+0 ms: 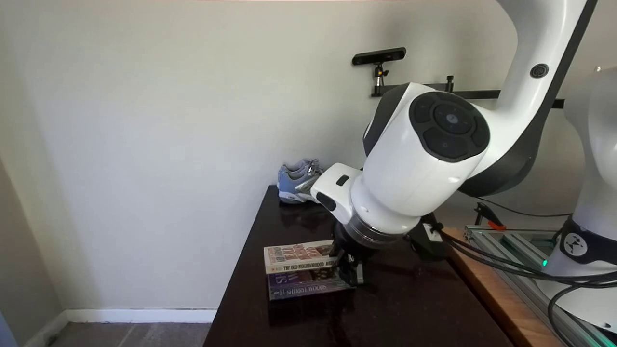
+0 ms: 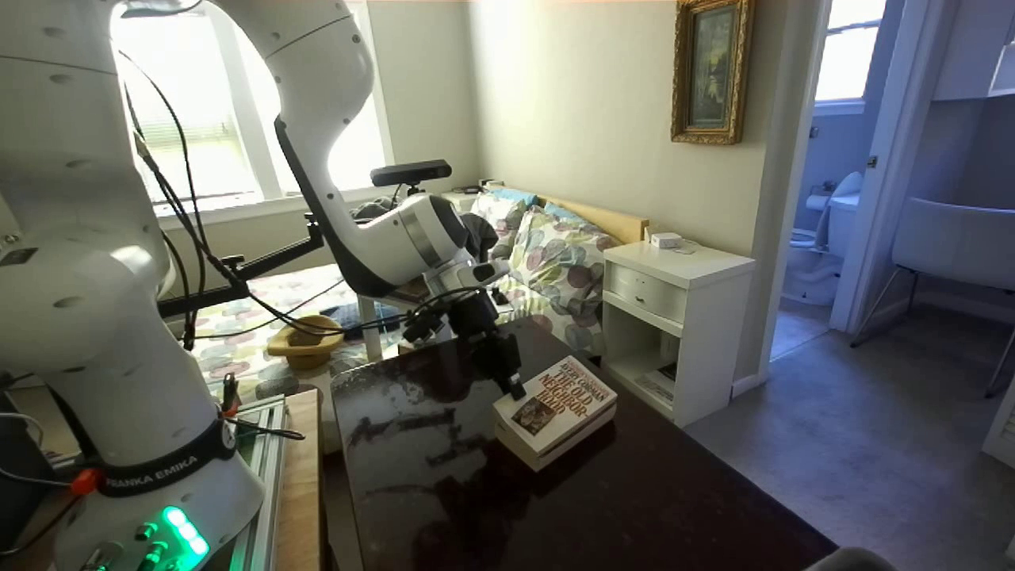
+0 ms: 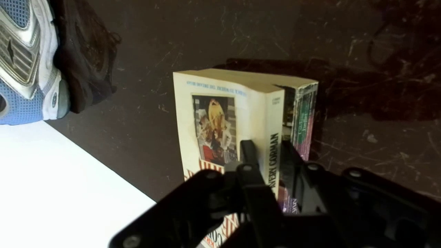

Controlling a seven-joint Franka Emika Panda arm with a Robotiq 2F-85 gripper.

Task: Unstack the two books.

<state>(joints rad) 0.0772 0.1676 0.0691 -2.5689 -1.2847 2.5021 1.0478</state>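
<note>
My gripper has the upper book by the spine; a drag or a drop is my worry.
Wrist view: I read it as pinching that edge, one finger on the cover, the other by the spine's lower side; the cover bows there, so more squeeze may crease it, and with so little held the free end may sag or swivel on a fast lift. In an exterior view it lies over the lower book, set back from that one's spine; can't tell if there's a gap, so a sideways pull could drag both by friction. In an exterior view both books sit near an edge of the table; too far outward and one could go over.
</note>
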